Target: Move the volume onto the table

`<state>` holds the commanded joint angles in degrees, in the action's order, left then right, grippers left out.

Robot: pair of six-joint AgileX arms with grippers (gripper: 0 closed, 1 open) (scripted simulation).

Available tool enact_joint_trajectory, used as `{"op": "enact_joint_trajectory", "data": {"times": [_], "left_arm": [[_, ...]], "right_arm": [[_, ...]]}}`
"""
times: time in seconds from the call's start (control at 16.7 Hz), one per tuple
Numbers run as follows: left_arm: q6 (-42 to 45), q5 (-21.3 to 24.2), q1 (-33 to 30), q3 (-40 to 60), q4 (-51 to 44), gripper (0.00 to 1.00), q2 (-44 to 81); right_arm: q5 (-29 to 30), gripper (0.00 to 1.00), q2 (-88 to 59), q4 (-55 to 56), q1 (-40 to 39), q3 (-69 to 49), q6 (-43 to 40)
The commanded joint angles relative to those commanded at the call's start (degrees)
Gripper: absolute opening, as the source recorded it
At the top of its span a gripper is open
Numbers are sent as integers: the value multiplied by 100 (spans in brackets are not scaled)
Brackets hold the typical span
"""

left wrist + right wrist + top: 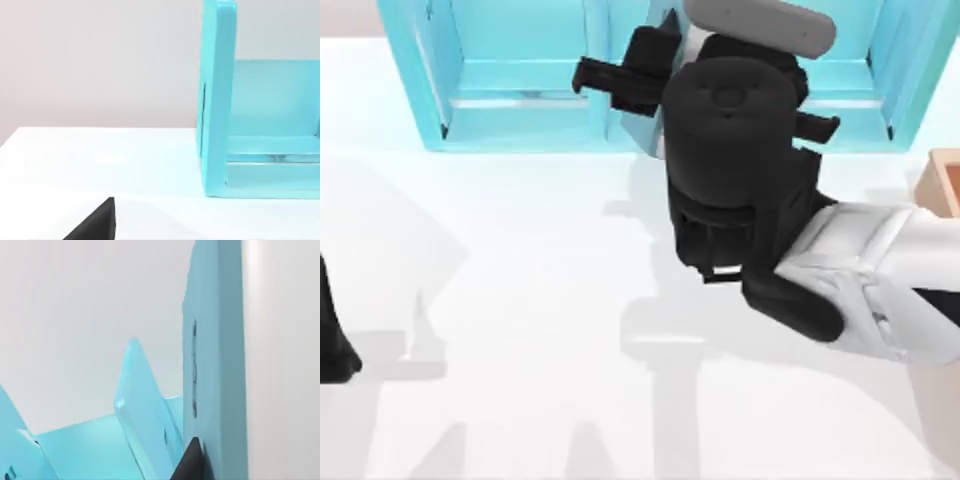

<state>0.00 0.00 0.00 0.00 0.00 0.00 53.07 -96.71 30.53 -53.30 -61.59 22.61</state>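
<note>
Up at the shelf unit [520, 90], right fingers [190, 462] touch the volume [215, 365]; grip unclear, no writing.

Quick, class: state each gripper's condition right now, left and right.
Left gripper: parked at the table's left edge; state cannot be told.
Right gripper: at the shelf unit, against the volume; grip cannot be told.

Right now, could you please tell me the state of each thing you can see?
volume: upright, close against the right hand, apparently not yet down on the table.
right hand: reached in at the shelf unit's middle.
left hand: parked at the table's left edge.
shelf unit: standing at the back of the table.
wooden box: standing at the table's right edge.
</note>
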Motion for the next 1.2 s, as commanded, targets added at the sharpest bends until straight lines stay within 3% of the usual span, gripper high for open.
{"op": "enact_joint_trajectory", "data": {"times": [0.3,0.9,1.2], "left_arm": [[0,0,0,0,0,100,0],[0,0,0,0,0,100,0],[0,0,0,0,0,100,0]], "right_arm": [[293,0,507,-124,-755,975,-1694],[814,0,2210,-594,-2678,3869,-6449],[893,0,2795,-761,-3226,4774,-7722]]}}
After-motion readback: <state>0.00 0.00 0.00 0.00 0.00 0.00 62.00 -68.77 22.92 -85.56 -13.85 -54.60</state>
